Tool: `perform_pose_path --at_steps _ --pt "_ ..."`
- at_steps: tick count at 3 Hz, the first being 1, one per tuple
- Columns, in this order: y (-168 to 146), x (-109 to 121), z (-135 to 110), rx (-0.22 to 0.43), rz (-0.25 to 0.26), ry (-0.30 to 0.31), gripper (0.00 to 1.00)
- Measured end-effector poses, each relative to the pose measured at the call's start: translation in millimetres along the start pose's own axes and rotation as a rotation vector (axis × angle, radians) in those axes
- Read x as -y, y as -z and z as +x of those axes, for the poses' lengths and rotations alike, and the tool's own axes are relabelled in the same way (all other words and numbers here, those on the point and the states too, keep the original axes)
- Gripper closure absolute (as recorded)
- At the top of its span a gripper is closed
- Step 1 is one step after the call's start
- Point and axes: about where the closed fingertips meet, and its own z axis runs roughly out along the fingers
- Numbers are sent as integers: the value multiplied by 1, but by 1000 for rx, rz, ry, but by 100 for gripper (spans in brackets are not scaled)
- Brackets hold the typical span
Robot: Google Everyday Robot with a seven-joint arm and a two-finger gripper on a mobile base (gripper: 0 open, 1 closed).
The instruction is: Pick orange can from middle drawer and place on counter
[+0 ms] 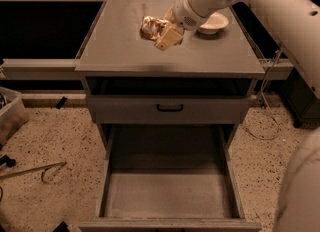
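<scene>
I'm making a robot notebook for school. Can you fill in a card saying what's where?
gripper: above the counter, shut on the orange can
orange can: in the gripper, left of the white bowl
white bowl: on the counter, back right
middle drawer: pulled open, no can inside
can set down: cannot tell

Grey counter (120, 56), white bowl (214, 23), gripper (160, 31) above

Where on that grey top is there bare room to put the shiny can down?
The counter is bare across its left half and along its front edge, nearer the camera than the gripper holding the orange can. It is crowded only at the back right, where the white bowl sits.
</scene>
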Motion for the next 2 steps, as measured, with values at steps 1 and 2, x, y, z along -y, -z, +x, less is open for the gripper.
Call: perform_pose_path --at_steps 1,2 --pt "-23 28 14 -67 32 -32 100" --pt "-44 37 35 -128 28 -84 100"
